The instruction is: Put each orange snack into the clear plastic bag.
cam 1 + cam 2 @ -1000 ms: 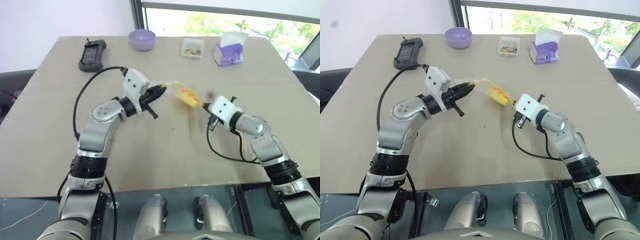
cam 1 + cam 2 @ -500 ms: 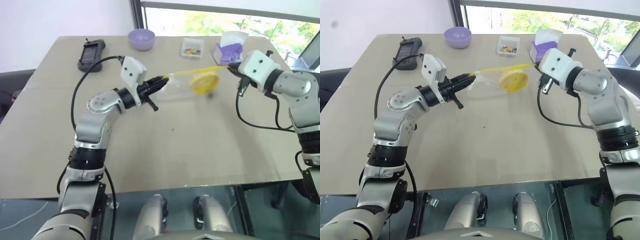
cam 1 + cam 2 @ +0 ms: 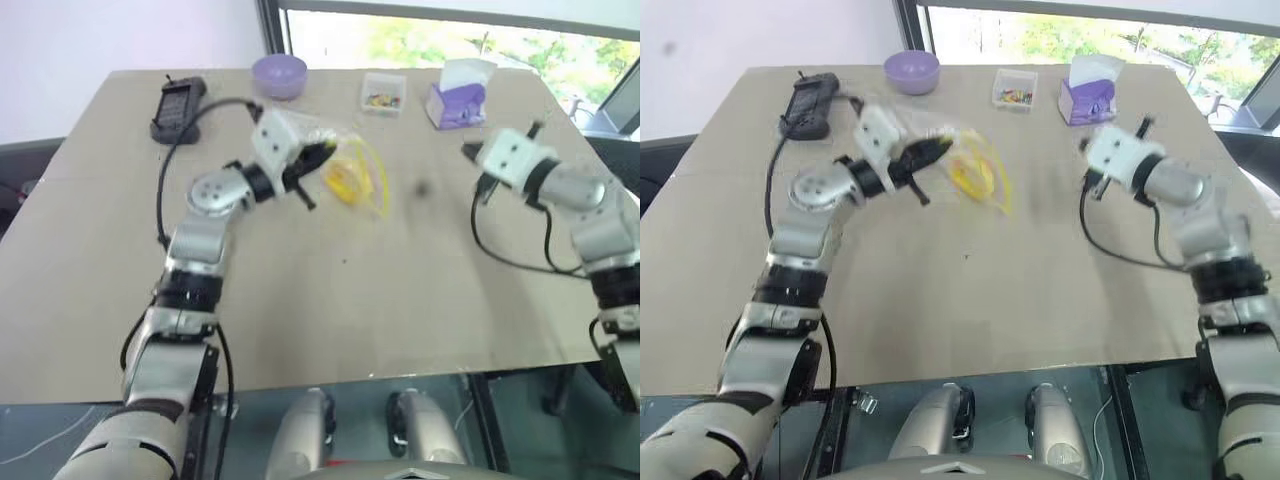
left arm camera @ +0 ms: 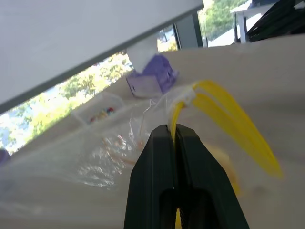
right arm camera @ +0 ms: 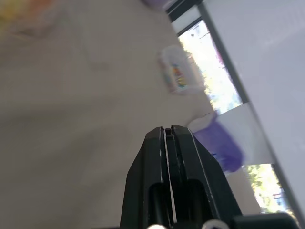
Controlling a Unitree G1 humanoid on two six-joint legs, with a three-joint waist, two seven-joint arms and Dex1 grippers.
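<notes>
Bagging looks done or nearly so, judging by the left eye view: the snack sits inside the bag, which hangs left of centre in the upper part of the frame, pinched at its edge by the left gripper. The yellow seal loops loose down the bag's right side, so the mouth does not look zipped. The right gripper, at upper right and well apart from the bag, is closed on nothing. Along the top edge of the surface stand a bowl, a small box with coloured bits in it, and a tissue pack; what the bowl holds cannot be told. A dark handset lies at upper left.

Right eye view: same layout, bag and snack in the upper middle, held off the surface.

Left wrist view: the black fingers are pressed together on the bag's crinkled film just by the seal strip, which curves away to the right of the frame.

Right wrist view: its fingers are shut together and empty, with the box and tissue pack beyond.

Next, I judge, the right gripper must come back to the loose seal and press it shut, or the bag be set down; no other snack is visible on the surface.
</notes>
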